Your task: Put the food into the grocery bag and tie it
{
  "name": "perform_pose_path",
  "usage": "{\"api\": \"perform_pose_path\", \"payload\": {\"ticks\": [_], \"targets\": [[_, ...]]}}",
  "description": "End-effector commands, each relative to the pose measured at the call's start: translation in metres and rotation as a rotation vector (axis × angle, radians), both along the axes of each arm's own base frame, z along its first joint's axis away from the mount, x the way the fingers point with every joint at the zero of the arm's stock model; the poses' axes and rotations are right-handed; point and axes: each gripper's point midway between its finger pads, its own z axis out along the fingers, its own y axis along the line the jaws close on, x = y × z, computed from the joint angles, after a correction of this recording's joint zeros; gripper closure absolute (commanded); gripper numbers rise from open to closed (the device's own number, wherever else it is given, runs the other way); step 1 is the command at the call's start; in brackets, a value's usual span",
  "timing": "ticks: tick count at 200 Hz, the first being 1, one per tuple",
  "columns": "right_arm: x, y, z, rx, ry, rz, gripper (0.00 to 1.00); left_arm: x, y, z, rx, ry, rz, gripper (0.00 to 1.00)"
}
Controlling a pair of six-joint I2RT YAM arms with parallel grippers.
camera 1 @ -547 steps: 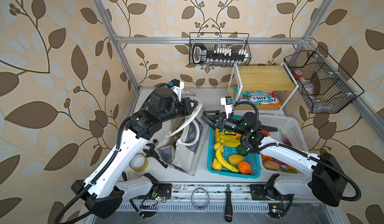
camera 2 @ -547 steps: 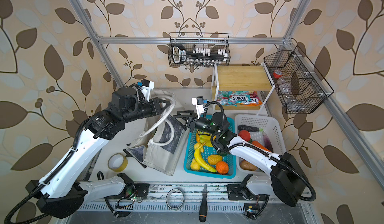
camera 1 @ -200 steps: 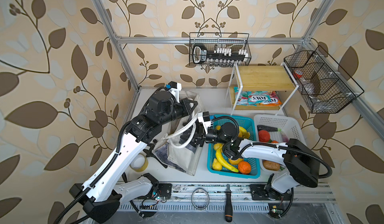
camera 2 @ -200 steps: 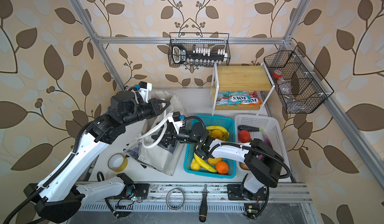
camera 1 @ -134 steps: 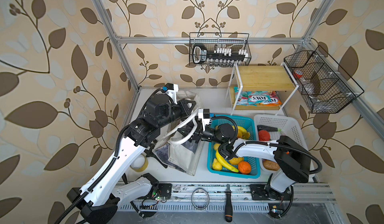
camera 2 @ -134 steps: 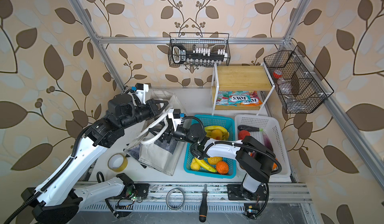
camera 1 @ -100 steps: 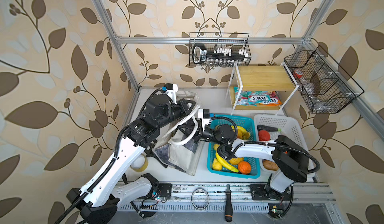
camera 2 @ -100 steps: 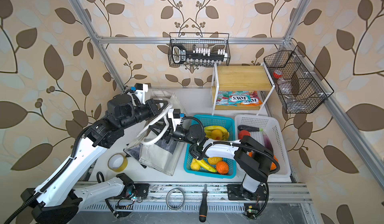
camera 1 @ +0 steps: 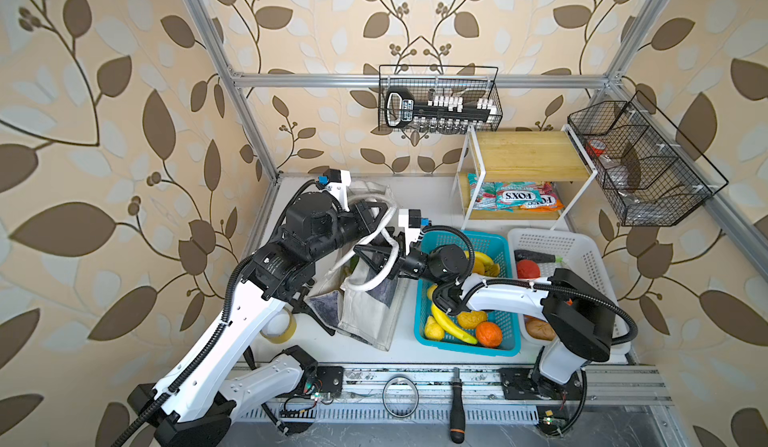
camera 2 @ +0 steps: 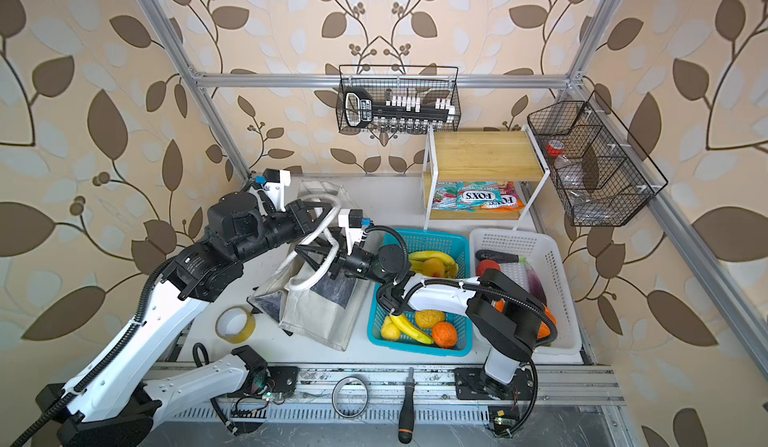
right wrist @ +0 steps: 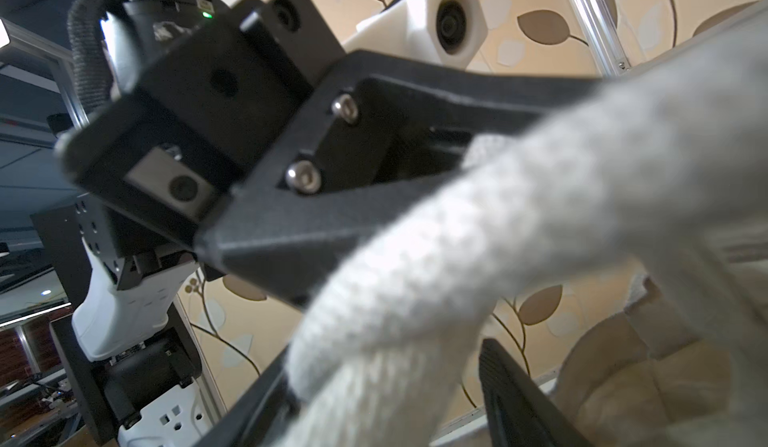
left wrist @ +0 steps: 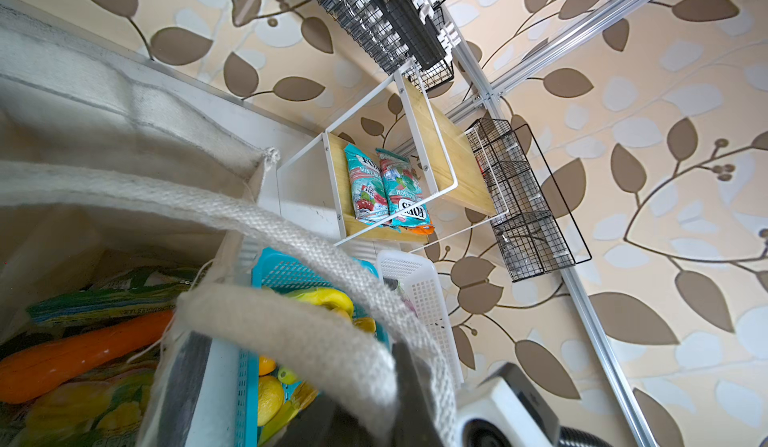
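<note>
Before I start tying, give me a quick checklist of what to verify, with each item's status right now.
1. Food loaded: the orange toy carrot and green-and-yellow snack packets lie inside the off-white cloth tote bag: ok.
2. Left gripper shut on one white strap handle, holding it up: ok.
3. Right gripper on the second strap handle: the strap runs between its jaws, but they do not clamp it yet: not ok.
4. Bag standing on the table beside the blue plastic basket, mouth open upward: ok.
5. Handles knotted: the two straps are separate loops, no knot: not ok.
</note>
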Motion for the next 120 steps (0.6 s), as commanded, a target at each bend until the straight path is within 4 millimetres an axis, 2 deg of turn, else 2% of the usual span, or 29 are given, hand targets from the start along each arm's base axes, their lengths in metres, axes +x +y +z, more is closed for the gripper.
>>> {"api": "perform_pose_path", "payload": {"ticks": [1,15,25,35,41,52,66,75,102,112,120], "targets": [[0.006,0.002,0.013,0.058,0.022,-0.027,0.44,-0.005,0.004,0.026,-0.017,-0.079,-0.005,1.0],[0.007,0.004,0.013,0.069,0.041,-0.017,0.57,-0.005,0.001,0.025,-0.019,-0.073,-0.019,1.0],[0.007,0.007,0.012,0.061,0.042,-0.007,0.68,-0.005,0.001,0.024,-0.017,-0.071,-0.02,1.0],[0.004,0.005,0.011,0.061,0.038,-0.004,0.86,-0.005,0.003,0.024,-0.01,-0.077,-0.012,1.0],[0.004,0.004,0.008,0.053,0.044,-0.009,0.91,-0.005,0.004,0.024,0.0,-0.08,-0.007,1.0],[0.004,0.001,0.003,0.038,0.045,-0.025,0.92,-0.005,0.007,0.027,0.016,-0.088,0.003,1.0],[0.004,-0.002,-0.001,0.028,0.044,-0.031,0.84,-0.005,0.008,0.029,0.027,-0.094,0.006,1.0],[0.003,-0.003,-0.002,0.025,0.044,-0.027,0.83,-0.005,0.008,0.03,0.027,-0.099,0.006,1.0],[0.004,-0.007,-0.002,0.014,0.044,-0.025,0.91,-0.004,0.014,0.032,0.047,-0.115,0.035,1.0],[0.003,-0.008,-0.001,0.014,0.042,-0.023,1.0,-0.005,0.015,0.033,0.048,-0.12,0.038,1.0],[0.004,-0.007,-0.002,0.002,0.048,-0.024,1.0,-0.005,0.016,0.033,0.05,-0.12,0.038,1.0]]}}
